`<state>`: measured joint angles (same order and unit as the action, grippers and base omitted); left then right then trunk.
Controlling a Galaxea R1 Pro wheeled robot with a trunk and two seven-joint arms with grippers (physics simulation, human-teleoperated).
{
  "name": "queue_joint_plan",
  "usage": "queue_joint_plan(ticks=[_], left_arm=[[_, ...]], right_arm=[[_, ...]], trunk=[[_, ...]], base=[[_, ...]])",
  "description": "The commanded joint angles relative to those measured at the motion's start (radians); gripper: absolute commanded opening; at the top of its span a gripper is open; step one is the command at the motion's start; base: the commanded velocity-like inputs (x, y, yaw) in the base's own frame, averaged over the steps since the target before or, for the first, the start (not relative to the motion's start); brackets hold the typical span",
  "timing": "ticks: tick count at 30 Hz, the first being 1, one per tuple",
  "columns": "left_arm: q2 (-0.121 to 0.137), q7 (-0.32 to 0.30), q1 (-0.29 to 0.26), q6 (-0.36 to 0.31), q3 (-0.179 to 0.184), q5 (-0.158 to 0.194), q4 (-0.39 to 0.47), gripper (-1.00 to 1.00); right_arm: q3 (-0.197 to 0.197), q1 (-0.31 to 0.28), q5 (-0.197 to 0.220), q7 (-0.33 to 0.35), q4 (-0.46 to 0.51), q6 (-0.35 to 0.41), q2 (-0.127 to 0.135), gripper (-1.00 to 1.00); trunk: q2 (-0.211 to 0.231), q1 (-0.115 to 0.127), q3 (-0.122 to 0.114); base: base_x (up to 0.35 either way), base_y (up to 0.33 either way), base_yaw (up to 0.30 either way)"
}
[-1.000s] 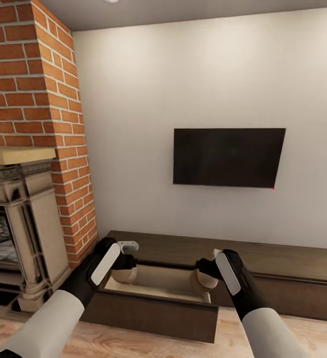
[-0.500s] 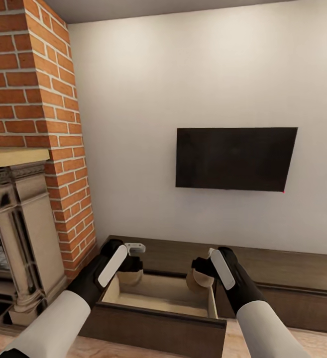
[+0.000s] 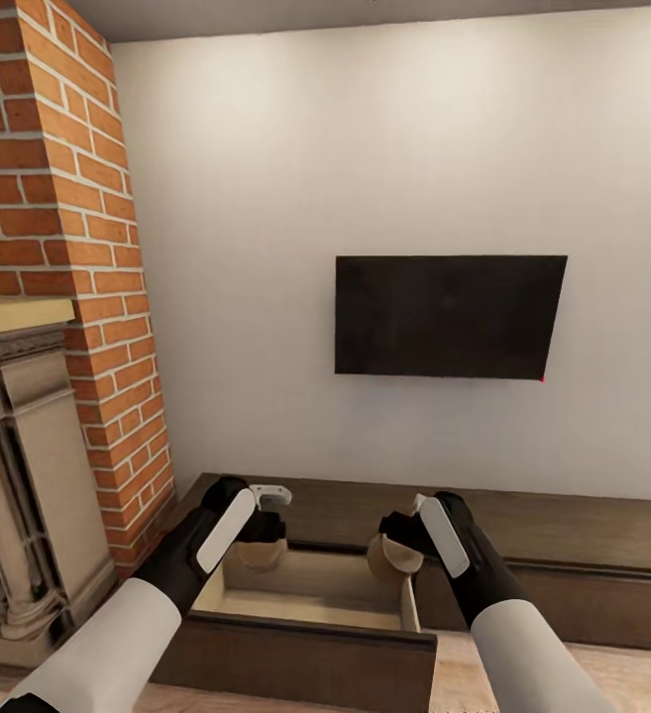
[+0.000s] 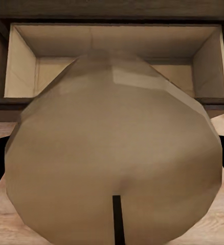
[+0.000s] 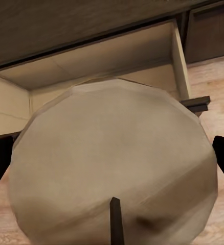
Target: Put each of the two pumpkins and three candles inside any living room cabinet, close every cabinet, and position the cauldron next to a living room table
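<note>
The long dark-brown cabinet runs along the wall, and its leftmost drawer is pulled out with a pale, bare inside. My left gripper is shut on a beige candle above the drawer's back left corner. Over the back right corner my right gripper is shut on a second beige candle. In the left wrist view that candle bulks large with the open drawer beyond. The right wrist view has the other candle before the drawer.
A brick chimney and an ornate grey fireplace stand close at the left. A dark television hangs on the white wall above the cabinet. Light wood floor lies in front of the cabinet.
The whole head view has shifted, with the fireplace sliding left and the drawer nearer: the camera moved. Both grippers still hold their candles over the open drawer.
</note>
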<state>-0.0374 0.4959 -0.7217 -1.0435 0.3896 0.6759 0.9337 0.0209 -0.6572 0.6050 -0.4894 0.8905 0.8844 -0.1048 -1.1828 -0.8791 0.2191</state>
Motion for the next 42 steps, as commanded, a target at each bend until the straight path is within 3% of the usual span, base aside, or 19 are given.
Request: queue_joint_plan(ticks=[1,8,20,24,28,30,34,37,42], left_arm=[[0.000,0.010,-0.001,-0.002,0.001,0.010,0.001,-1.00],[0.001,0.012,-0.001,-0.004,0.002,0.010,0.002,-1.00],[0.001,0.010,0.000,-0.004,0.002,0.010,-0.006,-1.00],[0.000,0.008,-0.014,-0.004,0.001,0.012,-0.059,-1.00],[-0.009,0.007,-0.070,-0.004,-0.002,0.013,-0.213,-1.00],[-0.012,0.007,-0.084,-0.004,-0.003,0.014,-0.251,-1.00],[-0.016,0.006,-0.094,-0.004,-0.002,0.014,-0.281,-1.00],[-0.017,0.005,-0.098,0.000,-0.002,0.014,-0.290,-1.00],[-0.018,-0.002,-0.099,0.008,-0.002,0.014,-0.294,-1.00]], right_arm=[[0.001,-0.001,0.012,-0.011,0.001,0.001,0.001,-1.00],[0.001,-0.001,0.015,-0.011,0.001,0.005,0.002,-1.00],[0.002,-0.001,0.015,-0.009,0.001,0.005,0.001,-1.00],[0.004,-0.001,0.012,-0.010,0.000,0.006,0.001,-1.00],[0.008,-0.005,0.009,-0.015,-0.056,0.008,-0.001,-1.00],[0.009,-0.011,0.006,-0.016,-0.088,0.005,-0.001,-1.00],[0.014,-0.019,0.002,-0.017,-0.122,0.002,-0.003,-1.00],[0.053,-0.024,-0.001,-0.017,-0.151,-0.002,-0.010,-1.00],[0.083,-0.029,-0.002,-0.017,-0.161,-0.003,-0.022,-1.00]], trunk=[[-0.001,0.000,0.001],[-0.001,0.000,-0.003],[-0.001,0.000,-0.004],[-0.001,0.000,-0.004],[-0.001,0.000,-0.004],[-0.001,0.000,-0.004],[-0.001,0.000,-0.004],[-0.001,0.000,-0.004],[-0.001,0.000,-0.004]], base=[[0.000,0.000,-0.258],[0.000,0.003,-0.243],[0.045,0.071,-0.029],[0.004,0.005,-0.001],[0.001,0.001,0.000],[0.000,0.000,0.000],[0.000,0.000,0.000],[0.000,0.000,0.000],[0.000,0.000,0.000]])
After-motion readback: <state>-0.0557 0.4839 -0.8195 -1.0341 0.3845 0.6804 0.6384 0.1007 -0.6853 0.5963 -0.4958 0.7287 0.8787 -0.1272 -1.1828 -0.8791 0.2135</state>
